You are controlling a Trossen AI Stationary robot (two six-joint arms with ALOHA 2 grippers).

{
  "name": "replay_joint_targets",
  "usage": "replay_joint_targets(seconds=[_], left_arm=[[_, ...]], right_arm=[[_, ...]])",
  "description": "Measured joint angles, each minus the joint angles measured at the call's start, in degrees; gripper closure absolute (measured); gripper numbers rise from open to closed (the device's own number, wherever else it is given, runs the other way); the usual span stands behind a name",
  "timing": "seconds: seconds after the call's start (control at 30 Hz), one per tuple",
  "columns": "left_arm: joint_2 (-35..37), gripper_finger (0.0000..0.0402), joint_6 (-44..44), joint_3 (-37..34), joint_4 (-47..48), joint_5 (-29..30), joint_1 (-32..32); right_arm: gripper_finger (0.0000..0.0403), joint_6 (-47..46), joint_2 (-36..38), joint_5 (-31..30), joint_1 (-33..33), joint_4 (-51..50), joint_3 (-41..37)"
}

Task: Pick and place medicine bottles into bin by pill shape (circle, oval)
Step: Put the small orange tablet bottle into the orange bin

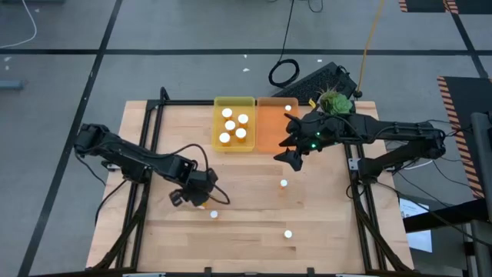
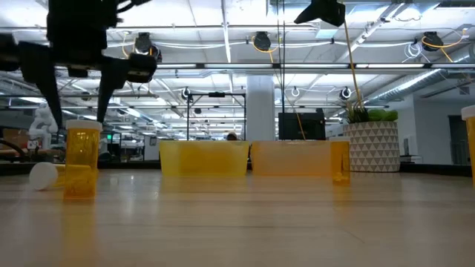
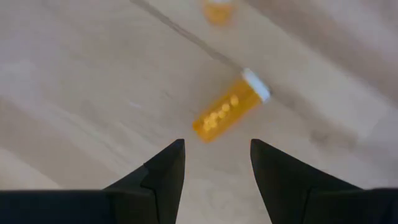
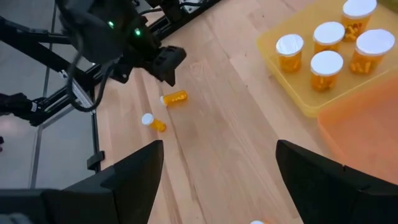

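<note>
An orange medicine bottle [image 3: 229,112] with a white cap lies on its side on the wood table. My left gripper [image 3: 214,144] comes down open well above it, the fingers lined up with its base end, touching nothing. A second bottle [image 1: 214,214] stands upright beside it. Two more bottles [image 1: 284,183] [image 1: 288,234] stand farther right. The yellow bin [image 1: 218,106] holds several upright bottles, and the orange bin [image 1: 270,127] holds one bottle [image 1: 287,108]. My right gripper [image 1: 292,151] hangs open in the air over the orange bin's near edge.
A white pot with a green plant [image 1: 335,102] stands at the far right behind the orange bin. A black frame [image 1: 151,131] runs along the table's sides. Bare wood lies between the bins and the loose bottles.
</note>
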State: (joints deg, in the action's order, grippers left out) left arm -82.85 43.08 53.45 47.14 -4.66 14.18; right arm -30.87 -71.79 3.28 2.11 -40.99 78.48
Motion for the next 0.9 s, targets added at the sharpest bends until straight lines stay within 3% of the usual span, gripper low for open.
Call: replay_joint_targets(seconds=[0.23, 0.63, 0.9], left_arm=[[-4.43, 0.0215, 12.36, 0.00, -0.23, -0.75, 0.00], [-11.97, 0.0215, 20.98, 0.00, -6.71, -3.24, 0.70], [-14.27, 0.0216, 21.83, -0.04, -9.20, -2.88, 0.63]], right_arm=[[0.0101, 0.00, 0.00, -0.01, 0.00, 0.00, 0.00], [0.0101, 0.12, 0.00, -0.06, 0.02, 0.02, 0.00], [0.0101, 0.07, 0.00, -0.05, 0.02, 0.02, 0.00]])
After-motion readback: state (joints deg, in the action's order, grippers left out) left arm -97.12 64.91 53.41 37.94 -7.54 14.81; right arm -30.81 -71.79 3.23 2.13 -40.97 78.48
